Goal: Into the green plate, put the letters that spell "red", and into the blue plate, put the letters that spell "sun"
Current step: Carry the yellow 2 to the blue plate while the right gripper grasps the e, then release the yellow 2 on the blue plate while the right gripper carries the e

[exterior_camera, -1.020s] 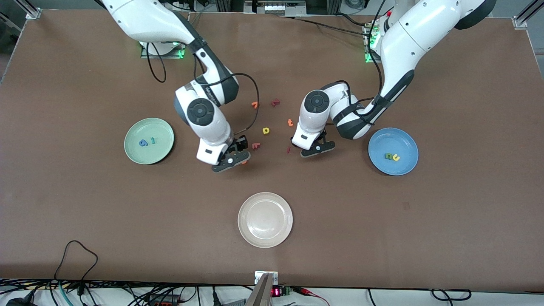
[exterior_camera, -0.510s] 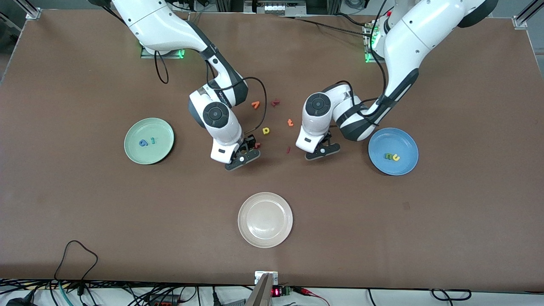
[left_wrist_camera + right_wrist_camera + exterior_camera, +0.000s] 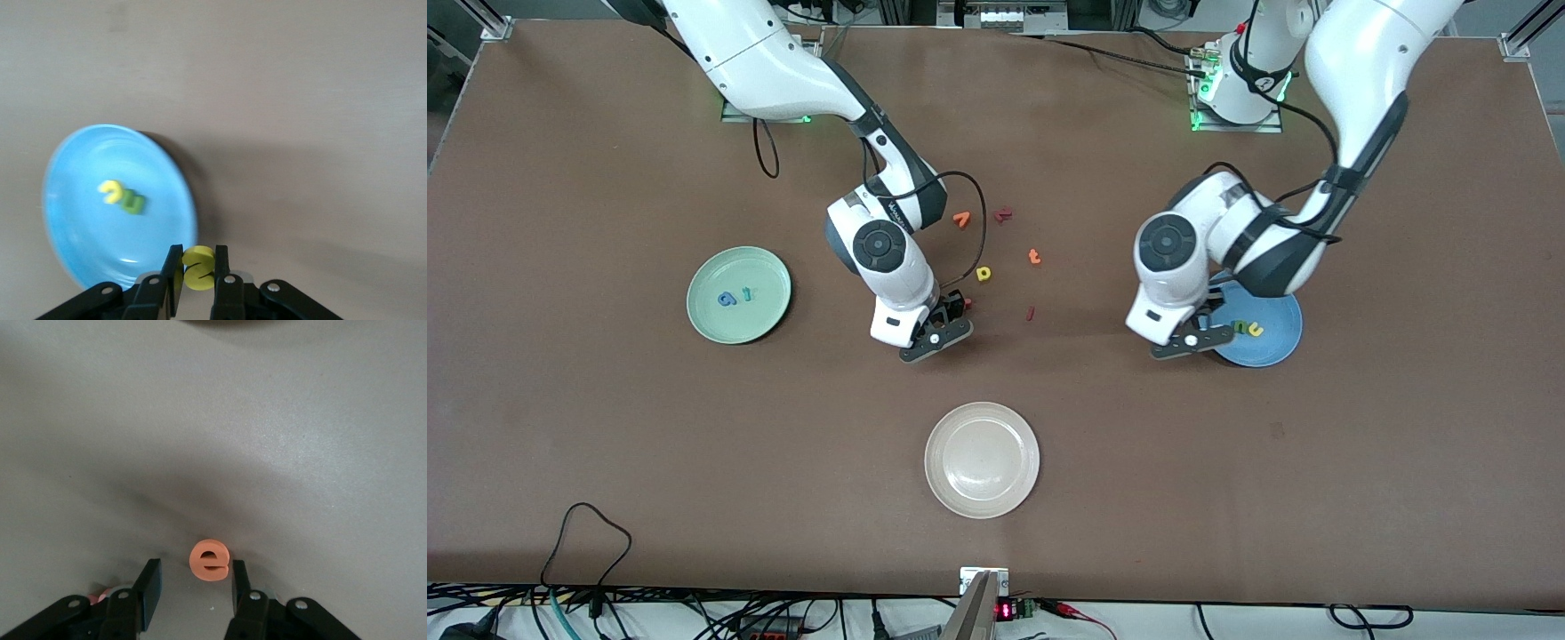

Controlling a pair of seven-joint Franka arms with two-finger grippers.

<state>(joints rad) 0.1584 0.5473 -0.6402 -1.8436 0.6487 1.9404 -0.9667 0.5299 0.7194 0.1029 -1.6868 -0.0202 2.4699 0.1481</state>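
Left gripper (image 3: 197, 277) clamped tight on the yellow "s" (image 3: 198, 267), up over the rim of the blue plate (image 3: 80, 233), with yellow "u" (image 3: 111, 192) and green "n" (image 3: 133, 202) lying inside. Right gripper (image 3: 193, 590) half open, empty, orange "e" (image 3: 209, 561) flat on the table between its fingers.

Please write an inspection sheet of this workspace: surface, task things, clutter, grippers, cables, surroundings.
Surface: brown table.
Job's things: green plate holds blue d, teal r; blue plate holds green n, yellow u.
Clutter: cream plate; spare letters mid-table.
Grippers: left gripper grips yellow s at blue plate's rim; right gripper open around orange e.
Cables: black cable on table.
Surroundings: arm mounts at far edge, wiring and electronics at near edge.
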